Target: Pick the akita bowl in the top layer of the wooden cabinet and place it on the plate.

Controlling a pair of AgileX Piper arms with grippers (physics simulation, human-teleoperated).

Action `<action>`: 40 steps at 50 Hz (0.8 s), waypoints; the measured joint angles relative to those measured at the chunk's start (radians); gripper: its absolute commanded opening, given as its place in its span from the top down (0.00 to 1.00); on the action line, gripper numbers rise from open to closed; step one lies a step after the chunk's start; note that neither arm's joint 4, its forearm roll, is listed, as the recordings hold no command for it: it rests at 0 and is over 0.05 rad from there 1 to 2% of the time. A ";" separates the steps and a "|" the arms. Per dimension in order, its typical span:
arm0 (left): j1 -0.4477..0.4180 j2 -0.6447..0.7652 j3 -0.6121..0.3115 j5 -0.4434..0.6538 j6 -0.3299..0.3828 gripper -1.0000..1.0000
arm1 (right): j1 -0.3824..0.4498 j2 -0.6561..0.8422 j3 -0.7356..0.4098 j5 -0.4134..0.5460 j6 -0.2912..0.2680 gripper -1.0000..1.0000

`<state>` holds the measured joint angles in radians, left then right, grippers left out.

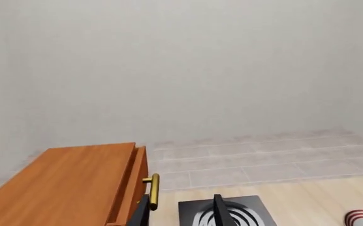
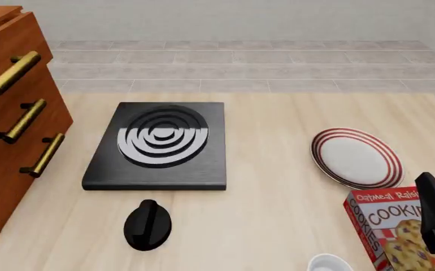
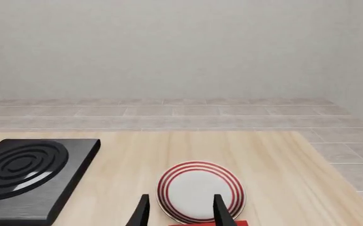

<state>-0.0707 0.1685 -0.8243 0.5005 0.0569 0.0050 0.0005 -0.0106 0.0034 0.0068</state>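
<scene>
The wooden cabinet (image 2: 7, 130) stands at the table's left edge, and its top (image 1: 62, 183) shows in the left wrist view. The top layer (image 2: 14, 42) has a brass handle (image 1: 152, 190). The akita bowl is hidden. The red-ringed plate (image 2: 357, 158) lies at the right, bare. My left gripper (image 1: 181, 214) is open, high up beside the top layer's handle, and holds nothing. It is out of the front view. My right gripper (image 3: 180, 214) is open and holds nothing, with the plate (image 3: 197, 190) just beyond its fingers. In the front view it (image 2: 434, 209) is near the table's front right.
A black square stove (image 2: 161, 144) lies mid-table, with its black knob (image 2: 148, 224) in front. A cookie box (image 2: 391, 231) stands at the front right under the right gripper. A plain white round object (image 2: 329, 263) sits at the front edge.
</scene>
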 measured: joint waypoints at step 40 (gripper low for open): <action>0.056 0.272 -0.265 0.077 0.104 0.00 | -0.004 0.000 -0.003 -0.003 0.005 0.00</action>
<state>-0.0144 0.4402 -1.0891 0.5777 0.1611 0.0009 0.0005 -0.0137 0.0004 0.0117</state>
